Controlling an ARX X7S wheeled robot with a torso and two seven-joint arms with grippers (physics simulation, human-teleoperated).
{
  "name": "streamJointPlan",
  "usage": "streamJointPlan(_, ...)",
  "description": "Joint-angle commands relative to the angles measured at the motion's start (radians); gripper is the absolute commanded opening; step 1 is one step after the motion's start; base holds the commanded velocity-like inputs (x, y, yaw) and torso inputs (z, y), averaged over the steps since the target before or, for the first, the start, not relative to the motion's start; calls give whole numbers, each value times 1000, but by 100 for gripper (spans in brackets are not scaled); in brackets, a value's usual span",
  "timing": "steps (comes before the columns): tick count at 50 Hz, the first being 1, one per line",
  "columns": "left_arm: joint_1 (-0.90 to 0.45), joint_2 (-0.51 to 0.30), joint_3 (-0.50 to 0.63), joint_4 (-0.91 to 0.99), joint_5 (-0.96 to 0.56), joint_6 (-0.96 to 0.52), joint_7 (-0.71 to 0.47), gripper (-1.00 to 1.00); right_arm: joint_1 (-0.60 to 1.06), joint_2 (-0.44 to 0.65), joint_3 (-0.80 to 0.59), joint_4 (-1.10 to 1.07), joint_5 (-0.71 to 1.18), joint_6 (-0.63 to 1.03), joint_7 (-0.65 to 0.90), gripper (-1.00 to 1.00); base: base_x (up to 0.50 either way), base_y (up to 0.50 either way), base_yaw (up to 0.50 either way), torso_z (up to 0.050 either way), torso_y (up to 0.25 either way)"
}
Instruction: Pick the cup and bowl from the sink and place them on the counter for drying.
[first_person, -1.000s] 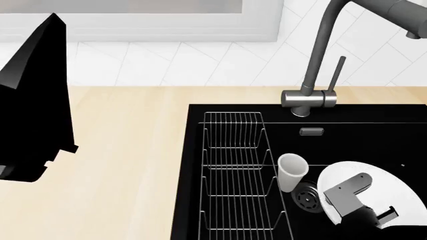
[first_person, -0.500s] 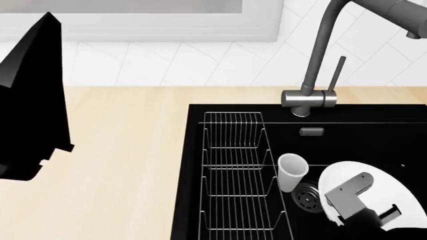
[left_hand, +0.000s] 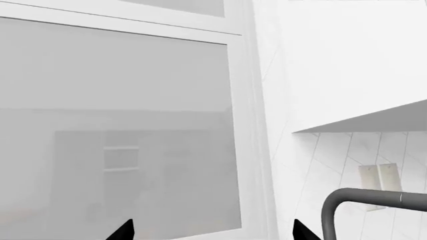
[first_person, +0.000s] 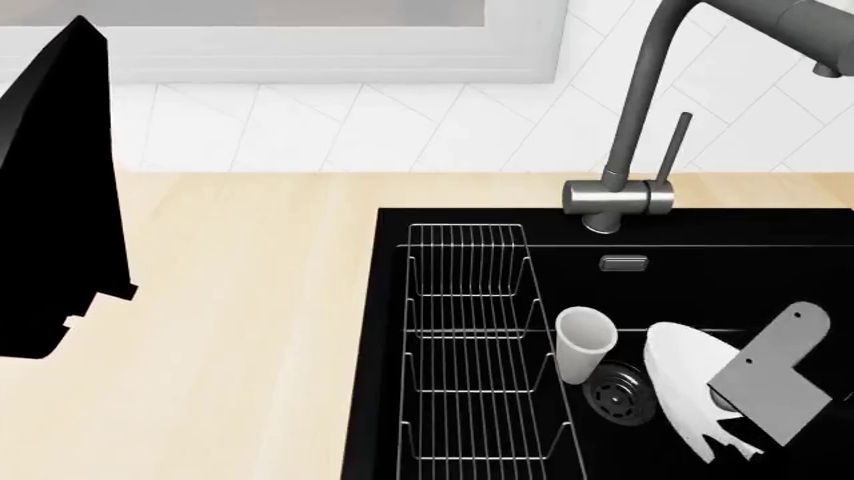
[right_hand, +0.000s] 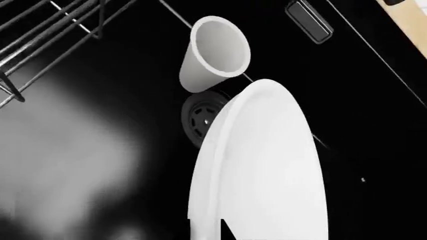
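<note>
The right gripper is clamped on the rim of the bowl, one finger on each face, so the bowl stands tilted on edge inside the sink rather than lying flat. Just beyond the bowl's far edge, away from the jaws, sits the round drain, and next to that the cup stands upright on the sink floor, close to the bowl but not touching it. Farther out is the wire rack, and behind the basin rises the tap. The left gripper is well apart from all this, raised over the counter and pointing at the window; its fingertips stand spread wide with nothing between them.
</note>
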Motion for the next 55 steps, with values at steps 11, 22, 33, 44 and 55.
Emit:
streamJointPlan(11,-7,1,-22,1,-20,-12,-1,100,669,119,-64,-108,459,298,14,-100,0,0,0,0,0)
streamJointPlan(22,-11,2,-33,2,-28,-20,0,100,1398,116,-639,-95,624,299,44,-100,0,0,0,0,0)
streamJointPlan(33,-9,2,-39,5,-30,-23,-2,100,1627,41,-720,-77,784,297,111,-100,0,0,0,0,0)
streamJointPlan(44,-15,-5,-53,-1,-45,-23,1,100,1635,-133,-616,5,1040,299,344,-100,0,0,0,0,0)
streamJointPlan(55,-22,-8,-70,-14,-59,-23,-4,100,1636,-359,-556,111,1214,299,534,-100,0,0,0,0,0)
